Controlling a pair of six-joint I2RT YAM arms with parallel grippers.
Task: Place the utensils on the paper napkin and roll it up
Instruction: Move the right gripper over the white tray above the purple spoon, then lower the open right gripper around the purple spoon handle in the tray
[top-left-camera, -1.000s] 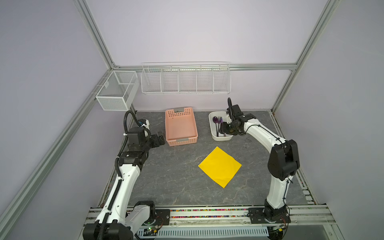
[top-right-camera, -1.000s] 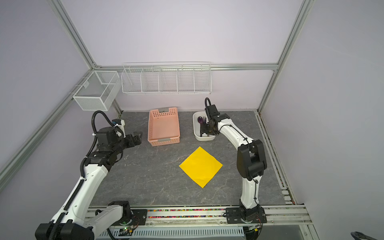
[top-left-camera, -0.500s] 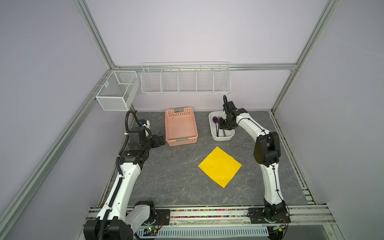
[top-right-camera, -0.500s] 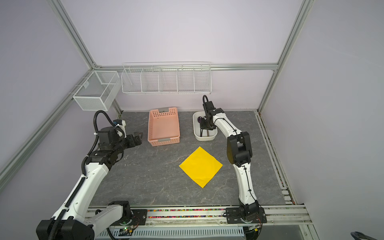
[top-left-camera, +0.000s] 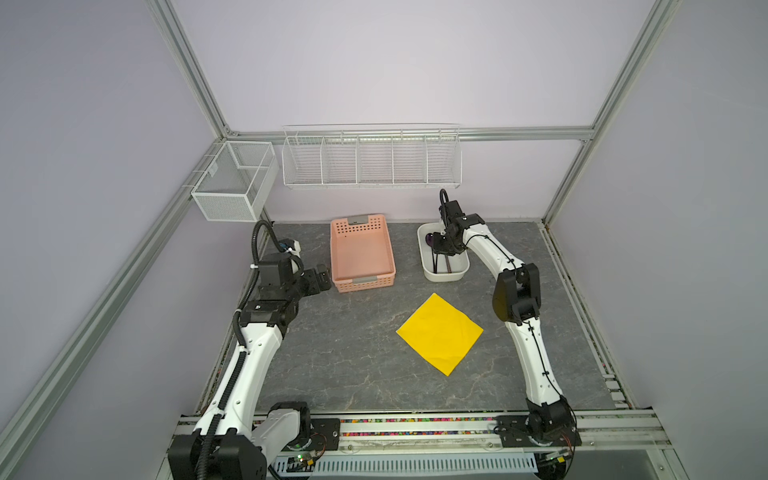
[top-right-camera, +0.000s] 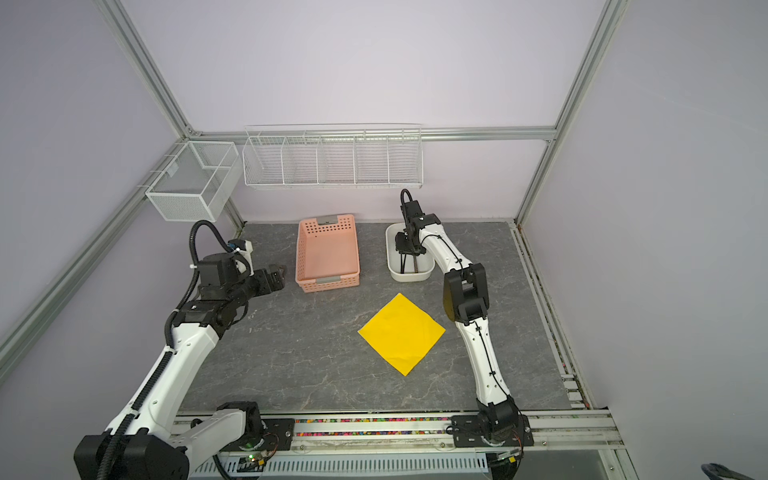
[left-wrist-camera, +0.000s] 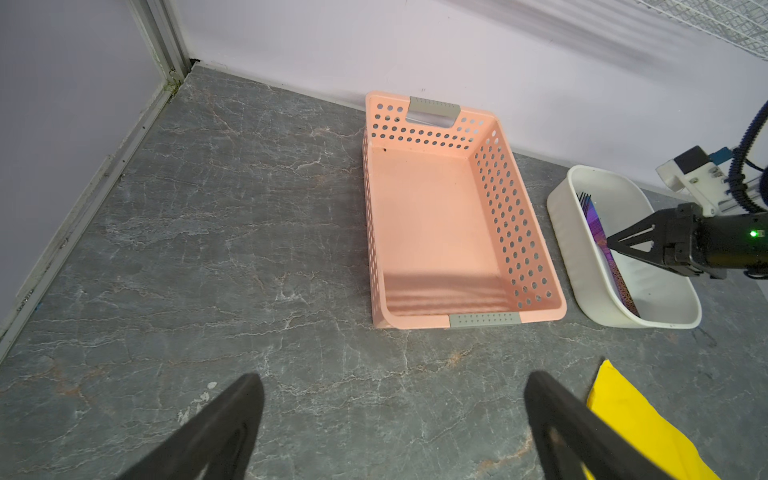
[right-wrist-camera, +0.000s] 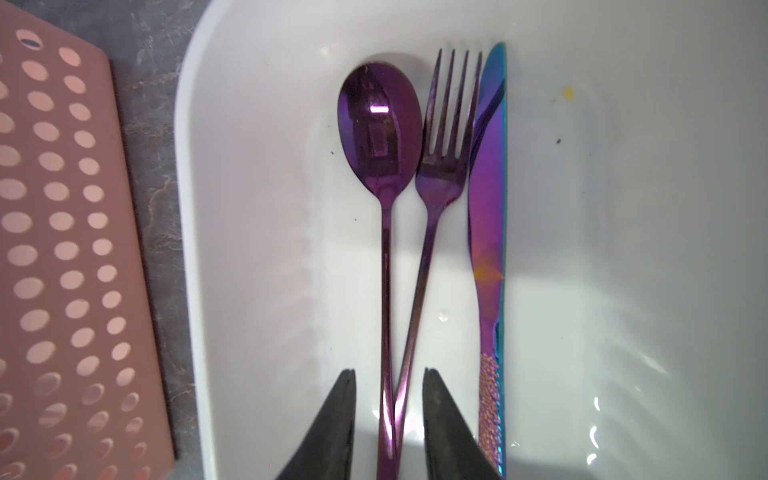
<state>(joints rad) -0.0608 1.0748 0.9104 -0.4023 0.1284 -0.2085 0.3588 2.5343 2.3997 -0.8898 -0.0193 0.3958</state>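
The utensils lie side by side in the white tub (right-wrist-camera: 249, 208): spoon (right-wrist-camera: 379, 124), fork (right-wrist-camera: 446, 166) and knife (right-wrist-camera: 488, 208), with purple-blue heads. My right gripper (right-wrist-camera: 389, 374) reaches down into the tub (top-left-camera: 444, 277). Its jaws stand narrowly open on either side of the crossed spoon and fork handles, with a gap on each side. The knife handle lies outside the jaws. The yellow paper napkin (top-left-camera: 439, 332) lies flat on the table with nothing on it. My left gripper (left-wrist-camera: 393, 378) hovers wide open and empty beside the pink basket (top-left-camera: 363, 284).
The pink perforated basket (left-wrist-camera: 511, 208) stands empty just left of the tub (left-wrist-camera: 582, 266). A white wire rack (top-left-camera: 372, 160) hangs on the back wall and a mesh box (top-left-camera: 232, 187) on the left wall. Grey table (top-left-camera: 332, 365) stretches in front of the napkin.
My right gripper's jaws have narrowed around the spoon and fork handles, and that arm's elbow has swung left. The left arm has barely moved.
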